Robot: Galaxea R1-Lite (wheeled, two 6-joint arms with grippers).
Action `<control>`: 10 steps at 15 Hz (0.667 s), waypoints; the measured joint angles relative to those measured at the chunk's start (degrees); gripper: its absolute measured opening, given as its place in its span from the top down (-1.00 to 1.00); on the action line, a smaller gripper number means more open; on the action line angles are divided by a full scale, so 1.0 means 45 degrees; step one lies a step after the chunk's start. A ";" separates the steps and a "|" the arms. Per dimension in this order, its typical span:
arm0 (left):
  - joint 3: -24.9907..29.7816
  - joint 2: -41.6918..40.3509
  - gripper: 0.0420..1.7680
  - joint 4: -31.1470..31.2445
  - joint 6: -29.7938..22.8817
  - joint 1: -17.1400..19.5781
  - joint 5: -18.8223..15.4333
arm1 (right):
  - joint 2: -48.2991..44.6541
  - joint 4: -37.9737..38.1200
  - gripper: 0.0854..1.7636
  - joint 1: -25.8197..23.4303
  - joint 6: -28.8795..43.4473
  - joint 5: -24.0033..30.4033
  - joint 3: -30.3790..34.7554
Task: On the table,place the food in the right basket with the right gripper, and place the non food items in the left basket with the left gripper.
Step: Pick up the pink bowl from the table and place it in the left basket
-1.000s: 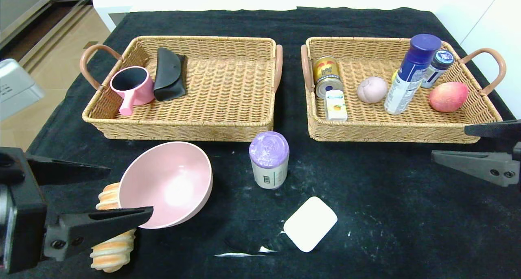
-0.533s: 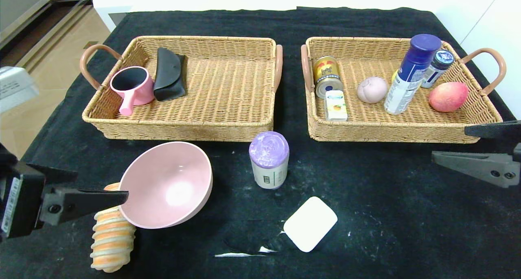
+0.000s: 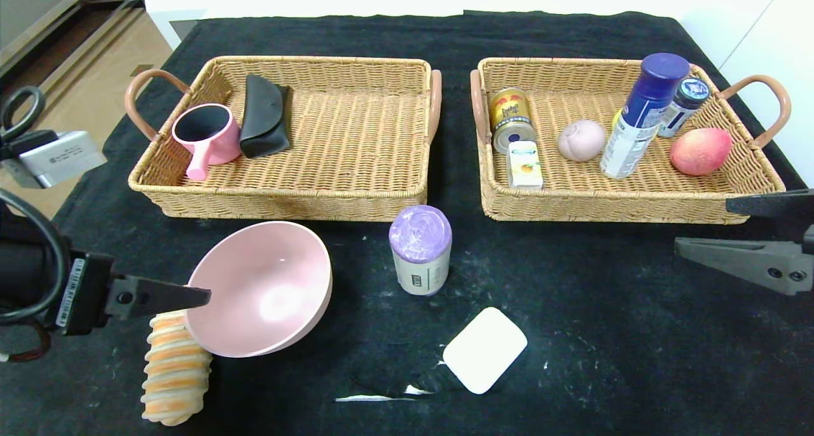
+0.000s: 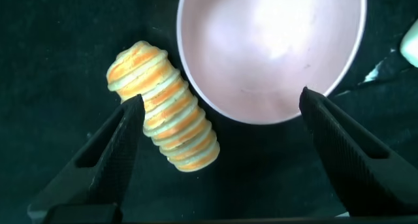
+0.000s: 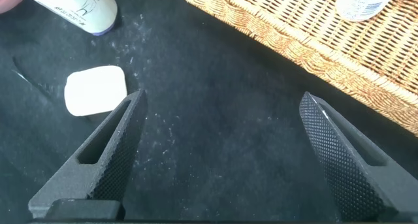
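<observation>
Where the pink bowl (image 3: 264, 290) overlaps it, the striped bread roll (image 3: 173, 369) is part-hidden beneath the wide-open left end effector (image 4: 219, 106).

The left gripper (image 3: 191, 294) is held low at the left near edge of the table, its arm reaching in from the left side, and its jaws are spread wide (both fingers are seen well apart in the left wrist view (image 4: 219, 110)) with nothing gripped between them. The right gripper (image 3: 731, 229) is stationed at the right edge of the table, its fingers likewise parted wide and empty, as seen in the right wrist view (image 5: 222, 110).
</observation>
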 joint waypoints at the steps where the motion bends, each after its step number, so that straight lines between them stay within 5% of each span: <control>1: -0.0043 0.0195 -0.94 -0.0070 0.0003 0.0033 -0.0016 | -0.0024 0.0003 -0.92 0.0000 -0.0003 0.0000 0.0000; 10: -0.0694 0.2064 -0.94 -0.0929 0.0076 0.0306 -0.0303 | -0.0127 0.0008 -0.92 0.0043 -0.0008 0.0000 0.0024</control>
